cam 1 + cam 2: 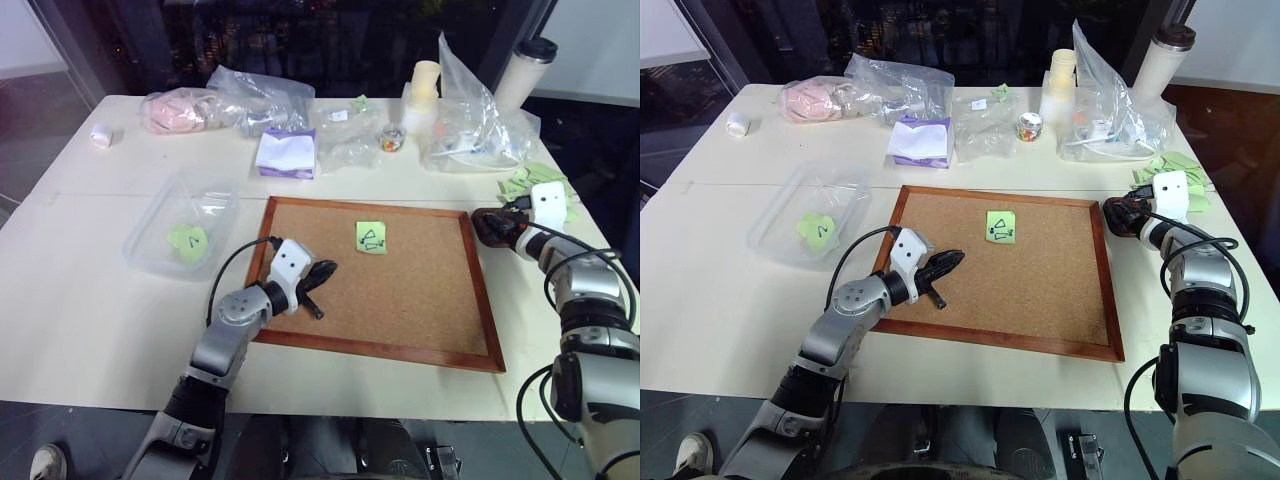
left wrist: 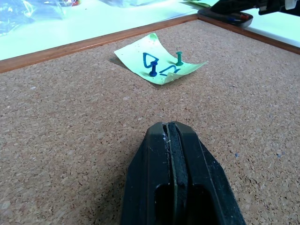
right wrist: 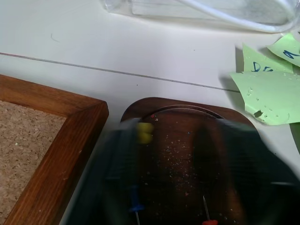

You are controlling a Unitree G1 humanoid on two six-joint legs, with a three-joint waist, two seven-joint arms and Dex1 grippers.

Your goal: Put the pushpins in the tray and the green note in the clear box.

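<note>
Across the white tabletop [image 1: 90, 300] lies the wood-framed cork board [image 1: 400, 300], and near its middle the green note [image 1: 371, 237] is pinned. To its left stands the clear box [image 1: 160, 225], already holding one light-green note, so I'd judge part of the sorting done while this note and its pins remain. Off the board's far right corner sits the small dark tray [image 3: 183, 140], and the right gripper [image 1: 497, 226] hovers over it; in the right wrist view its jaws are a blur, so I cannot tell how they stand. The left gripper [image 1: 318, 285] rests over the board's left part with its jaws pressed together, empty. The left wrist view shows what the head views do not: a blue pushpin [image 2: 153, 71] and a green pushpin [image 2: 179, 58] standing in the note. The right wrist view shows pushpins [image 3: 145, 132] already lying in the tray, yellow, blue and red.
</note>
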